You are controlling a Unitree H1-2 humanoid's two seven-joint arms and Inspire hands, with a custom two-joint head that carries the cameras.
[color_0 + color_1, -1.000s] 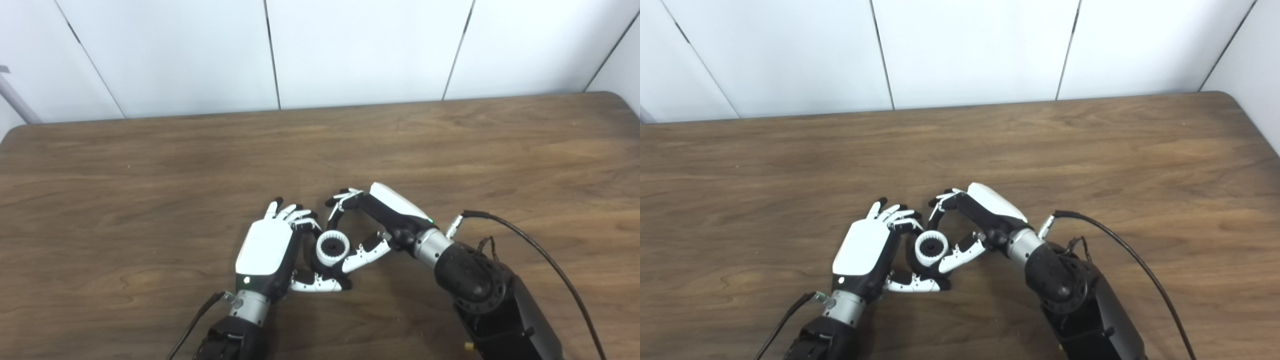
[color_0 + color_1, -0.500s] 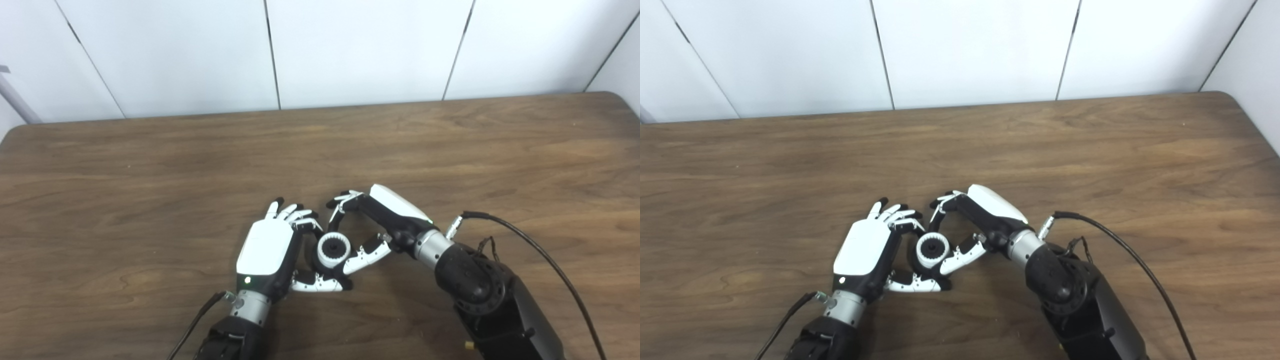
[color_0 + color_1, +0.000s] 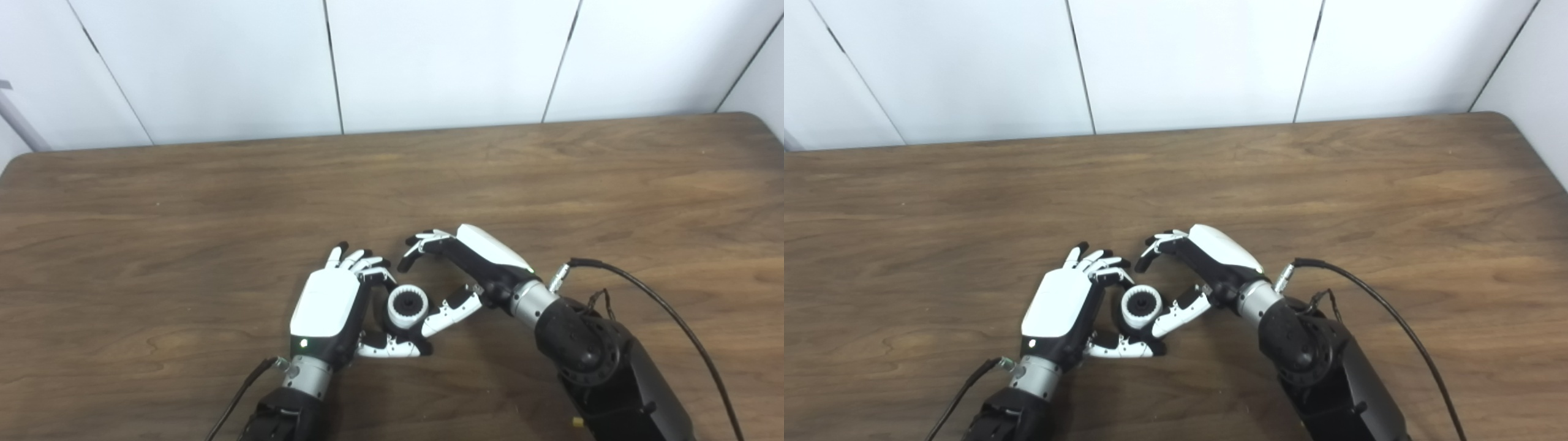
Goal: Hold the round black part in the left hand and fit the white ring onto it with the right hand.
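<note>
The white ring [image 3: 407, 313] sits around the round black part [image 3: 408, 301], whose toothed top shows in the ring's middle. Both rest low over the wooden table, a little left of centre and near the front. My left hand [image 3: 331, 306] is curled around them from the left, fingers behind and thumb in front, holding the black part. My right hand [image 3: 468, 266] is just to the right, open. Its fingers arch above and behind the ring without touching it. Its thumb reaches toward the ring's right side. The pair also shows in the right eye view [image 3: 1141, 309].
A black cable [image 3: 649, 300] loops from my right wrist over the table's right front part. The brown table [image 3: 184, 202] ends at a white panelled wall at the back. Its rounded right corner [image 3: 759, 122] is at the far right.
My right hand's fingers have lifted off the ring and spread, and the hand has drawn slightly right. The ring now sits lower around the black part. My left hand has stayed put.
</note>
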